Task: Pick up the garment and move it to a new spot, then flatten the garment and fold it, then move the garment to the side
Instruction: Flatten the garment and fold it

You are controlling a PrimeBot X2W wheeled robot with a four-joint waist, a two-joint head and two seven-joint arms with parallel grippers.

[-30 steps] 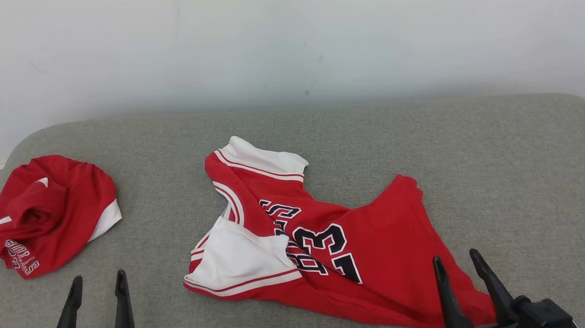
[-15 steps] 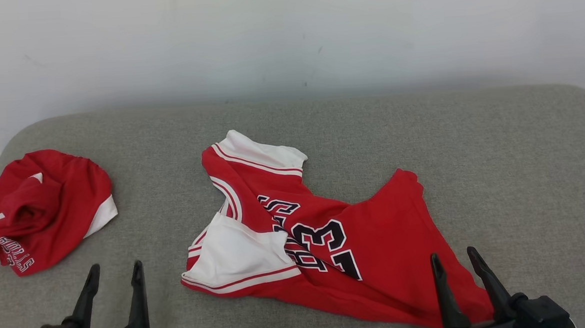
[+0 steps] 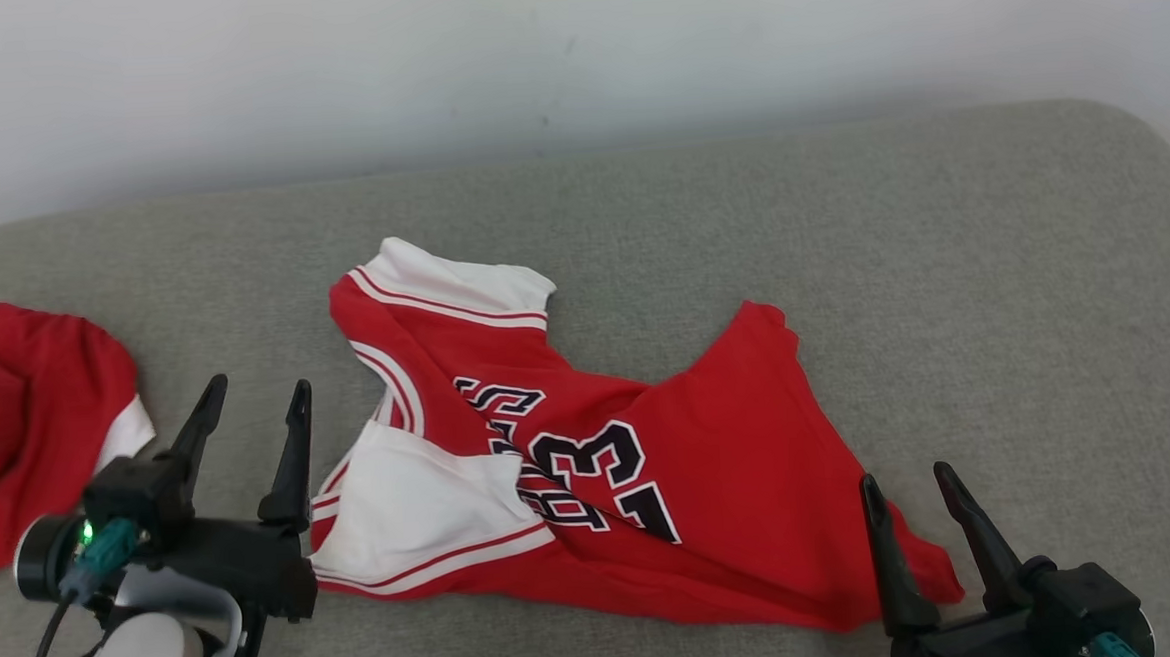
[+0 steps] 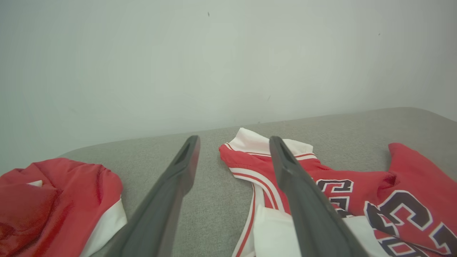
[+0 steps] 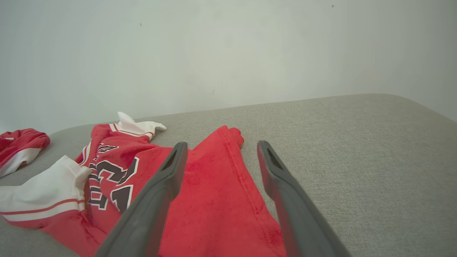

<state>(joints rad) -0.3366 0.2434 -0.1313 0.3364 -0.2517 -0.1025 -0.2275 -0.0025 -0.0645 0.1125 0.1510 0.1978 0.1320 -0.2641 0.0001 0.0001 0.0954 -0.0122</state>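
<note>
Pale wall [image 3: 570, 49] backs a wide grey cushioned surface [image 3: 943, 280] that runs across the head view. On the middle of that surface lies the garment [image 3: 732, 461], a red jersey with white sleeves and a black number. It is twisted and bunched along its length, with the collar end toward the left and the hem toward the right. A second red garment [image 3: 18, 398] sits crumpled near the surface's left edge, well apart from the jersey.

The left gripper [image 3: 259, 386] hovers just beside the near white sleeve [image 3: 414, 508], its jaws spread wide and holding nothing. The right gripper [image 3: 904, 476] hangs over the jersey's hem corner [image 5: 228, 200], its jaws likewise spread and empty, with red cloth showing between its fingers in the right wrist view.

The step in hand looks like taking hold of the jersey at both ends, so it can be lifted and drawn flat. To do it well, each gripper should come down low enough to catch cloth rather than skim it. The left should bite the sleeve's striped edge, the right the hem corner, and each should pinch one fold only. Drawing the two ends apart evenly should undo the twist at the number. An uneven pull would likely drag the whole jersey sideways.
</note>
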